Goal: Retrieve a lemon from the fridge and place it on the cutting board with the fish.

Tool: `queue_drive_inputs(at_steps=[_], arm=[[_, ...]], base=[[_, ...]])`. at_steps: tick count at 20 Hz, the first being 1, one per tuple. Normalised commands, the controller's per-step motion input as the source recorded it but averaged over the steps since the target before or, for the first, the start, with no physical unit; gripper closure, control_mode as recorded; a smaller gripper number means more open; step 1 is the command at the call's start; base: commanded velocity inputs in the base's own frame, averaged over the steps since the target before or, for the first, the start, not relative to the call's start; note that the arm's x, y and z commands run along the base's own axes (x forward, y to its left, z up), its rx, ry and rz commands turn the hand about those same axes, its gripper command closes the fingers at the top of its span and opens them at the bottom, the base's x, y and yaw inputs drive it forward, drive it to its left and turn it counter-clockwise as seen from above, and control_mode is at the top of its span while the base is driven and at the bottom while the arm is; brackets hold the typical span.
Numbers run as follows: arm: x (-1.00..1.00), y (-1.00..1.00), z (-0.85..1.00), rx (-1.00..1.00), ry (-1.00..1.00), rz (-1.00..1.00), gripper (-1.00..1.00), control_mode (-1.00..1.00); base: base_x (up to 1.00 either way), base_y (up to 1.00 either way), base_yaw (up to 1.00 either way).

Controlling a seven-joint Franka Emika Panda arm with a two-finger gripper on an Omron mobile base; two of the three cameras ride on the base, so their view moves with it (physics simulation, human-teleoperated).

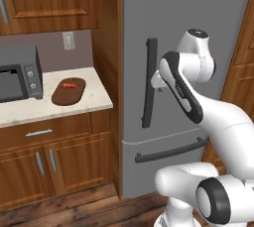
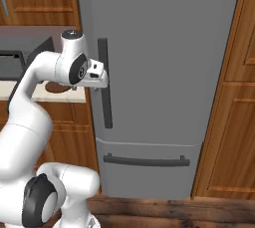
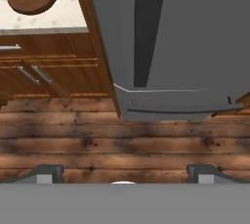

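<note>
The gripper (image 2: 99, 80), fingers spread wide and empty, hangs beside the shut fridge's (image 1: 198, 13) vertical handle (image 1: 149, 82). Farther left, the fish (image 1: 69, 85) lies on the board (image 1: 68, 92) on the counter (image 1: 30, 109).

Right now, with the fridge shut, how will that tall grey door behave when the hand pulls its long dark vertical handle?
The tall grey fridge door looks large, so probably heavy and slow to swing. The long dark vertical bar handle seems rigid and smooth, so the open hand beside it might slip.

Shut fridge (image 2: 159, 72) door hides its inside.
</note>
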Motion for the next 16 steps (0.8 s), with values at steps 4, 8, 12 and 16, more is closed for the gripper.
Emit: queue_drive_inputs(at_steps=[4, 8, 12, 16], arm=[[0.16, -0.16, -0.24, -0.07, -0.15, 0.0, -1.0, -1.0], [0.07, 0.0, -0.01, -0.06, -0.05, 0.0, -1.0, -1.0], [0.32, 0.02, 0.0, -0.01, -0.08, -0.01, -1.0, -1.0], [0.5, 0.0, 0.0, 0.0, -0.08, 0.0, -1.0, -1.0]], base=[[0.0, 0.0, 0.0], [0.0, 0.0, 0.0], [0.0, 0.0, 0.0], [0.0, 0.0, 0.0]])
